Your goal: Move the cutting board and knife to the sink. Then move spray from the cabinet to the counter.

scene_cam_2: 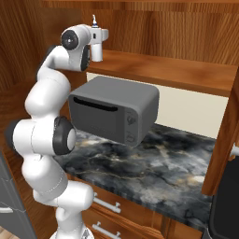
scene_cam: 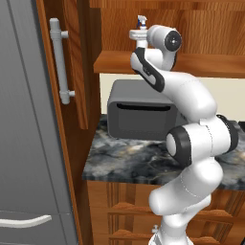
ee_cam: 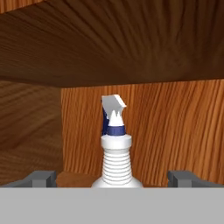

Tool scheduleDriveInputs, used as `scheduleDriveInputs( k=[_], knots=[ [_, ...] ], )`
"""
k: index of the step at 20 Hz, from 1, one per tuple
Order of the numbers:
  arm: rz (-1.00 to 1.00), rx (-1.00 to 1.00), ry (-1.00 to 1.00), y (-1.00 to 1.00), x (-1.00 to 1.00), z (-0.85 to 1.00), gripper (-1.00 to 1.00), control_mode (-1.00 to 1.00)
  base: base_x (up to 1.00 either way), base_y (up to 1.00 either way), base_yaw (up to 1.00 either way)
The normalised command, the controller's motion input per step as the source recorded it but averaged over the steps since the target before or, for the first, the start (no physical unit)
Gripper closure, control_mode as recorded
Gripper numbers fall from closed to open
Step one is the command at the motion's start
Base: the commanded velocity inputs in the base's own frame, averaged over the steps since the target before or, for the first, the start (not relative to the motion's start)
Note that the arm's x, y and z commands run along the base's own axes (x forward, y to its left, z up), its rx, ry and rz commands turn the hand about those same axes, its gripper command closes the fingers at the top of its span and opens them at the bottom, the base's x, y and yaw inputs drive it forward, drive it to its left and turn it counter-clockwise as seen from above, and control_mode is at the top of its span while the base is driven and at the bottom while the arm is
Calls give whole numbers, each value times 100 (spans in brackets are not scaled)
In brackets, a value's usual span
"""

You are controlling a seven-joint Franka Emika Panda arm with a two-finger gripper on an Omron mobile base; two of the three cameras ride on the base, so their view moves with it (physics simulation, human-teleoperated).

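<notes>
Standing wide apart at the bottom of the hand view, two dark finger tips (ee_cam: 40,178), with the gripper (ee_cam: 114,180) gripping nothing and the spray (ee_cam: 115,146) rising upright in the gap between them, touching neither. Showing there, too, the ribbed white neck and blue-and-white trigger nozzle against the cabinet (ee_cam: 166,131) back wall, details too small to make out from the base cameras.

Reaching up from the base in both base views, one white arm (scene_cam: 191,139), the hand raised to the shelf (scene_cam: 201,64). Peeking just above the hand in the left base view, the whole trigger nozzle. Hanging open at the left there, one cabinet door (scene_cam: 72,72) with one grey bar handle (scene_cam: 60,62), beside a grey fridge (scene_cam: 24,119). Sitting under the shelf on the counter (scene_cam_2: 154,158), one grey toaster oven (scene_cam_2: 114,109). Revealing more of the veined worktop to the right, and two drawer handles (scene_cam_2: 106,201) below, the right base view.
</notes>
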Motion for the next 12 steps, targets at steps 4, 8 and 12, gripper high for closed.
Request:
scheduleDriveInputs(
  k=[4,8,12],
  knots=[
    [0,0,0,-3,12,0,-100,-100,0,0,0],
    [0,0,0,-3,18,-3,-100,-100,0,0,0],
    [0,0,0,-4,19,-4,-100,-100,0,0,0]
  ],
)
